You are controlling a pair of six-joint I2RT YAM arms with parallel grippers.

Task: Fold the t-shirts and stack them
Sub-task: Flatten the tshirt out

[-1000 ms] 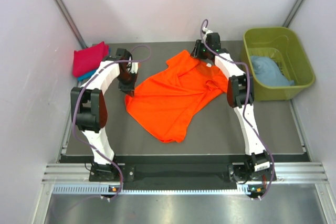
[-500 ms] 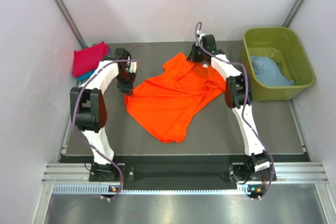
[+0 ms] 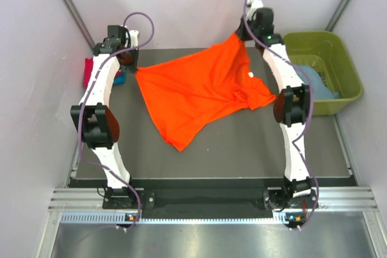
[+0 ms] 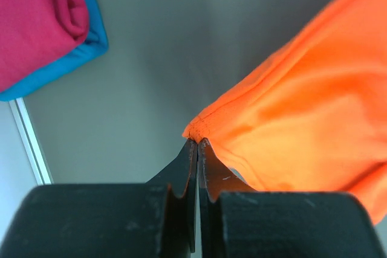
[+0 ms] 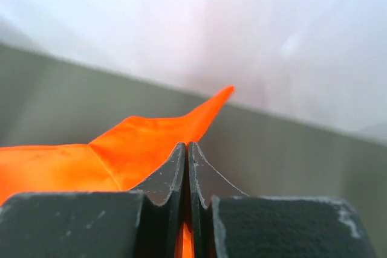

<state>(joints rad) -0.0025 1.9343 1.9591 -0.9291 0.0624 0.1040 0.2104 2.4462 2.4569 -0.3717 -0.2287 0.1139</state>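
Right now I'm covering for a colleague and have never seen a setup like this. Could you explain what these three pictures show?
The machine is two slim white robot arms bolted at the near edge of a dark table. The wide picture comes from a camera above and behind the arms. The two close-ups come from a camera on each wrist, looking out along that arm's own black fingers.

The left gripper is shut on one corner of an orange t-shirt. The right gripper is shut on another edge of it, so the shirt is held spread out between the two arms.

At the far left of the table, a folded pink t-shirt lies on a folded blue cloth. At the right stands a green tub with a light blue cloth inside.
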